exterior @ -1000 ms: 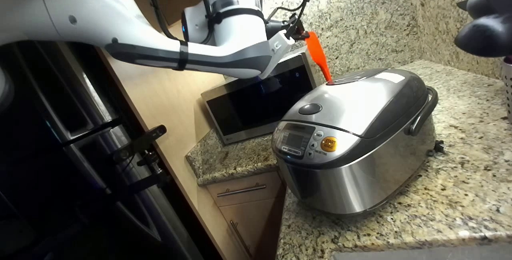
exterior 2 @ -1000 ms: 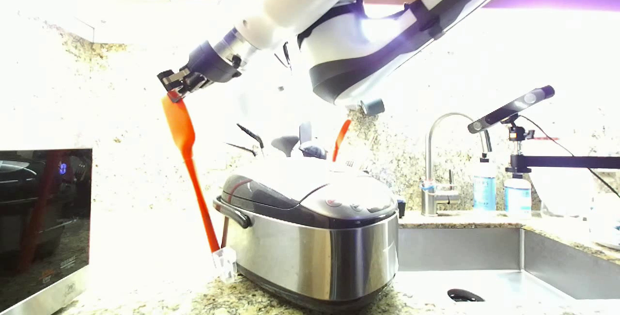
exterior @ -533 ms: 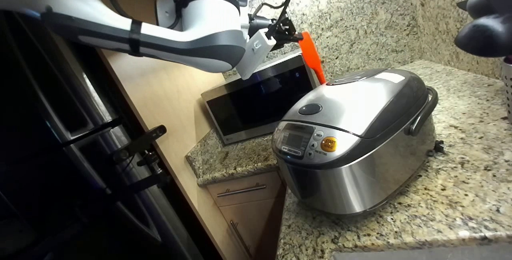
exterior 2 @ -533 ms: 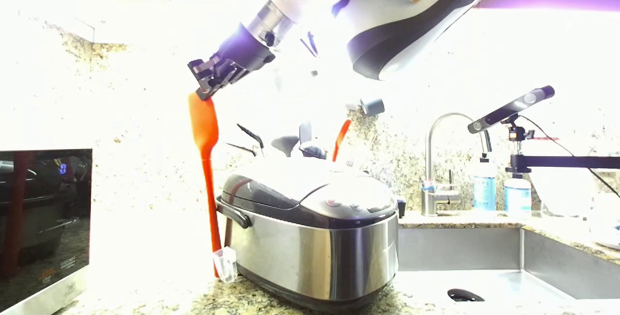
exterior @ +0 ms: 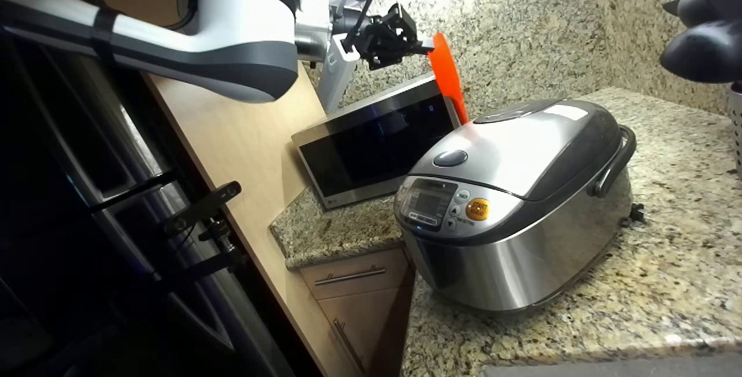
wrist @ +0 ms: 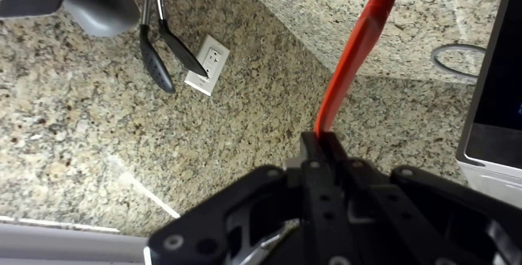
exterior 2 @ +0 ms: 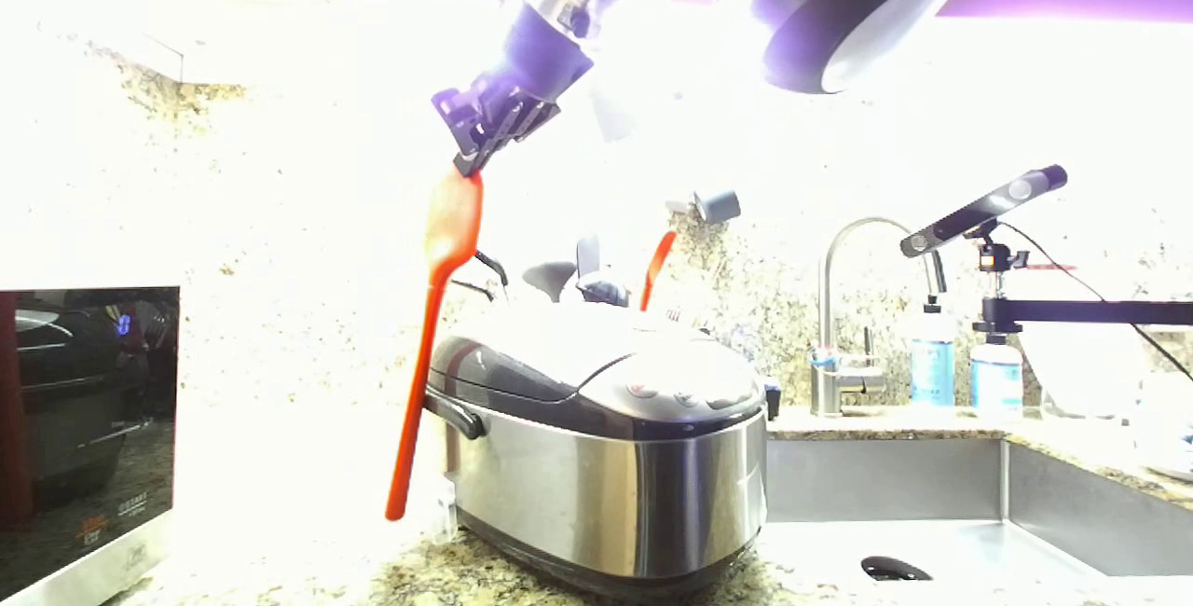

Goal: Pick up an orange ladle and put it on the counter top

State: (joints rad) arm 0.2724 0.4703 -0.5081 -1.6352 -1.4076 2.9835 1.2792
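A slow tilt was wanted

The counter top (exterior: 675, 249) spread around the rice cooker (exterior: 513, 206). Just beside the rice cooker, contact unclear, the orange ladle (exterior 2: 431, 306) hung handle-down. The gripper (wrist: 320, 135) was closed tight, pinching the end of the ladle's broad head. Held there, it seemed prone to swing: laying it down called for steady travel clear of the rice cooker, handle end onto the counter top first, then a gentle lean flat before release.
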